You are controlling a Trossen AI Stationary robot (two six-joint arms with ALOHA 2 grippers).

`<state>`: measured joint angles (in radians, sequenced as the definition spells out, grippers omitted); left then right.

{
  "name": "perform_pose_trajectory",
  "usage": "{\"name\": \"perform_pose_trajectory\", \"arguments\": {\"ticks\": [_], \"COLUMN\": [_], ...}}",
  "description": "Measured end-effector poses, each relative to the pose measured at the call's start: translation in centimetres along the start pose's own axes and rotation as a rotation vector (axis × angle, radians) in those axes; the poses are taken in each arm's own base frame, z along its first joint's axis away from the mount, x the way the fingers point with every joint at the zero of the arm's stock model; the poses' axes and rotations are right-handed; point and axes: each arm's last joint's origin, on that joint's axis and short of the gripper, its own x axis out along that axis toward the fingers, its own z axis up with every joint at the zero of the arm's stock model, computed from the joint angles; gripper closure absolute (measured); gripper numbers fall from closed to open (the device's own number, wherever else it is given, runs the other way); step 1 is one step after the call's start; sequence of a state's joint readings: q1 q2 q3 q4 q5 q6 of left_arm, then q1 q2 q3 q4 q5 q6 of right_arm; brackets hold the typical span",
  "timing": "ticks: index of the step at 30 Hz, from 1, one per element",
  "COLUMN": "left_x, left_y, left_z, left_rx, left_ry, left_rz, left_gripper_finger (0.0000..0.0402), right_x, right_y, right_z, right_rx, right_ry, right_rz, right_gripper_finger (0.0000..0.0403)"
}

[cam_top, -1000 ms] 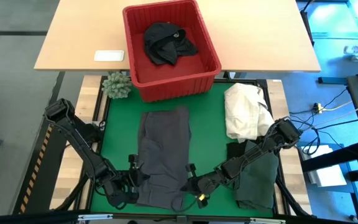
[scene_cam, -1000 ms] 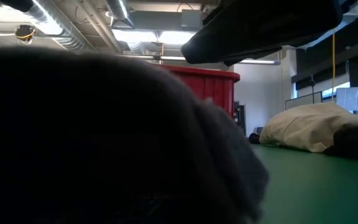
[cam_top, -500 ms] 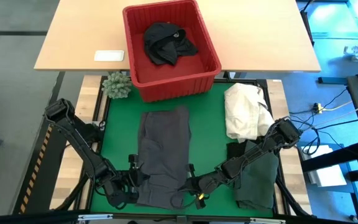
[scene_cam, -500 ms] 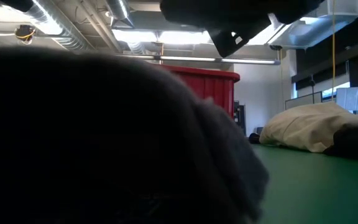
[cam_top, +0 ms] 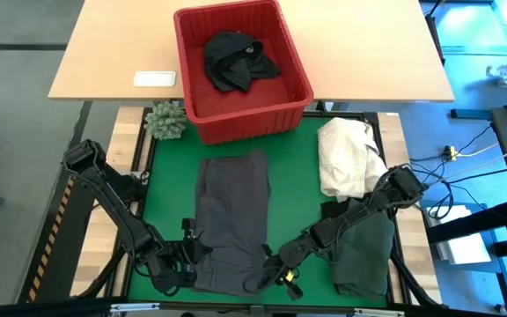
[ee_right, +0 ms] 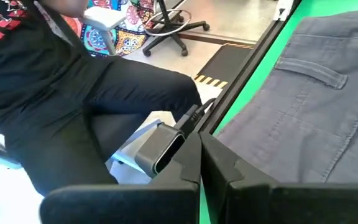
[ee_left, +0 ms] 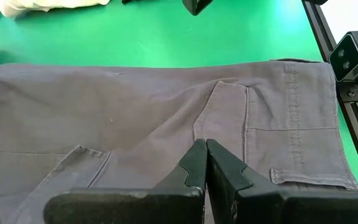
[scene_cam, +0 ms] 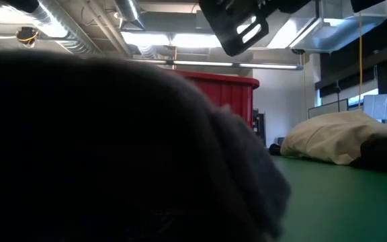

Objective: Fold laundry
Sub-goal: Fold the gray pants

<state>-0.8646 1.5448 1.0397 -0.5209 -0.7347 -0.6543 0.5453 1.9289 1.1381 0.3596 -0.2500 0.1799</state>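
Note:
A dark grey garment (cam_top: 231,220) lies spread flat on the green mat, its waistband end (ee_left: 291,93) toward the table's near edge. My left gripper (cam_top: 186,257) is shut and held well above the garment's near-left part, its tips (ee_left: 202,148) over the cloth beside a pocket flap (ee_left: 222,106). My right gripper (cam_top: 277,271) is shut by the near-right corner, past the garment's edge (ee_right: 309,93) and pointing over the table's near edge (ee_right: 199,140). A black garment (cam_top: 236,60) sits in the red basket (cam_top: 297,84). A dark green garment (cam_top: 365,251) lies at the near right. My left gripper has its shut fingertips (ee_left: 194,158) well above the grey garment's surface, coming level from the table's left. They do not touch the cloth; no fold shows between them.
A cream-white cloth heap (cam_top: 346,158) lies on the mat's right, with a black piece (cam_top: 335,212) near it. A small plant (cam_top: 165,121) stands left of the basket. Grey cloth (scene_cam: 113,148) fills most of the low view. A seated person (ee_right: 104,93) is beyond the near edge, beside the low camera (ee_right: 160,148).
My right gripper has moved a little toward the table's near edge and right, turning as it went, and it stays shut. The grey garment has not moved.

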Motion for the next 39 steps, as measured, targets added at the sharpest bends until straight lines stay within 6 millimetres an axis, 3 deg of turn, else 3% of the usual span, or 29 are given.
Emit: {"name": "perform_pose_trajectory", "arguments": {"ticks": [10, 20, 29, 34, 39], "left_x": [0.0, -0.2, -0.2, -0.2, -0.2], "left_y": [0.0, -0.2, -0.2, -0.2, -0.2], "left_z": [0.0, -0.1, -0.1, -0.1, -0.1], "left_rx": [-0.001, -0.018, -0.017, -0.017, -0.017], "left_ry": [0.000, -0.001, -0.003, -0.003, -0.003], "left_rz": [0.000, -0.006, -0.003, -0.003, -0.003], "left_gripper_finger": [0.0401, 0.0401, 0.0401, 0.0401, 0.0401], "right_x": [0.0, -0.1, -1.2, -2.1, -2.5], "right_y": [-0.3, -0.3, -3.6, -6.1, -7.2], "right_z": [0.3, 0.7, 2.0, 2.0, 1.8], "right_rx": [0.090, 0.395, 0.610, 0.849, 0.907], "right_ry": [-0.056, -0.133, -0.245, -0.269, -0.268], "right_rz": [-0.145, -0.157, -0.177, -0.200, -0.239], "right_gripper_finger": [0.0400, 0.0400, 0.0400, 0.0400, 0.0400]}}
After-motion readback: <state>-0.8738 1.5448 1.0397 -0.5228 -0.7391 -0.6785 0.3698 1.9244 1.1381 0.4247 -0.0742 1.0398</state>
